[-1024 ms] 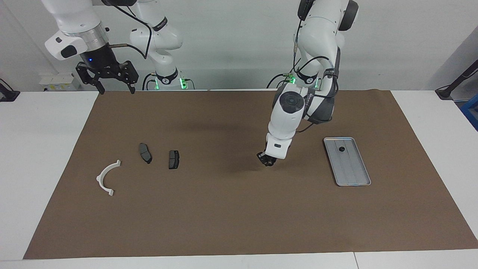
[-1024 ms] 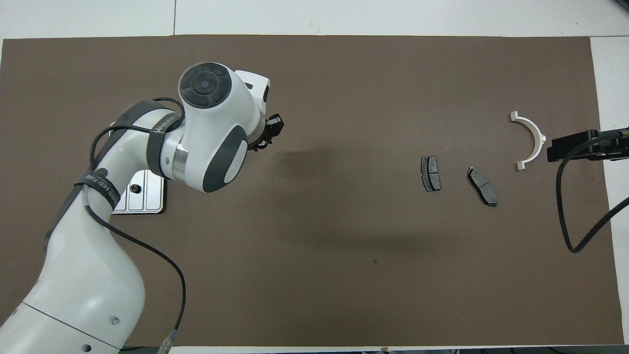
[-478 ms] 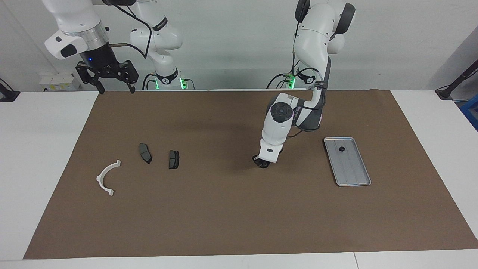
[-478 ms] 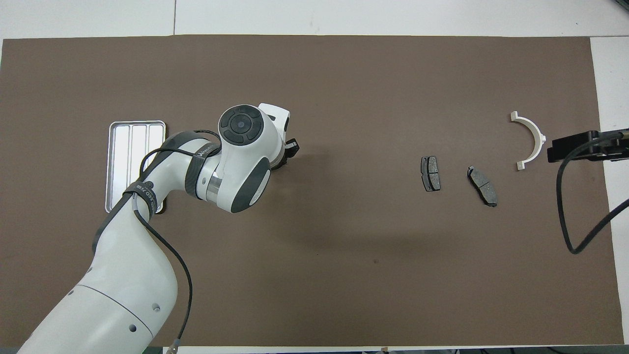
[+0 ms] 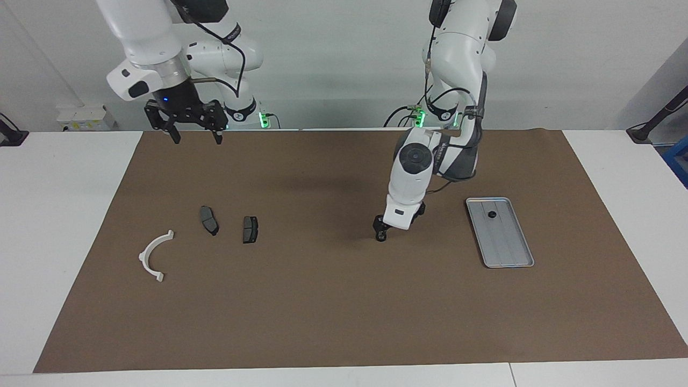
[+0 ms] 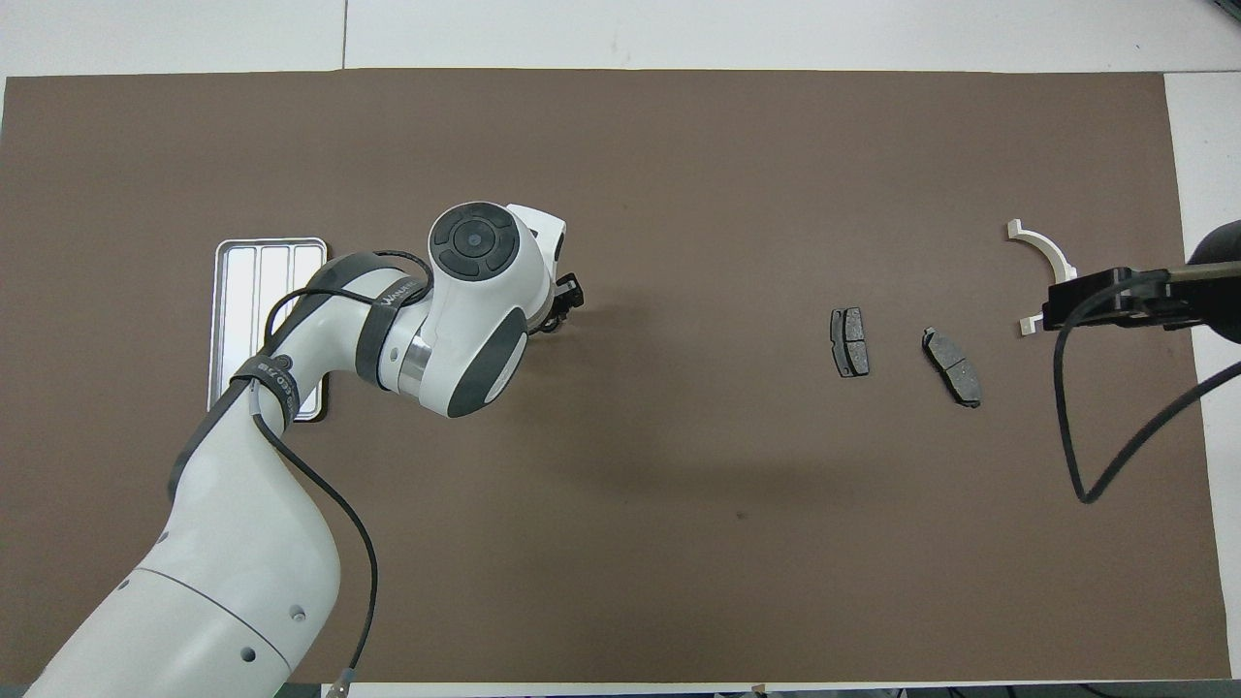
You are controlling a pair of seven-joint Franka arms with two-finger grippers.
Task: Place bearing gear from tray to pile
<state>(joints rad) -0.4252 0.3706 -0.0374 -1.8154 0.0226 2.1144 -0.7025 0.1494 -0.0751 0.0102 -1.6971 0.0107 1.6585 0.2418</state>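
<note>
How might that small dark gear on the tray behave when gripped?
The gear looks small and round, so it may roll or slip from the fingers. Lying between the tray's ribs, it would probably stay put until touched.

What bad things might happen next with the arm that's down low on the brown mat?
1. The left gripper hangs low over bare mat, well short of the closest brake pad in the pile. Anything let go here would probably land apart from the pile.
2. A small dark part lies on the tray. It might get left there.
</note>
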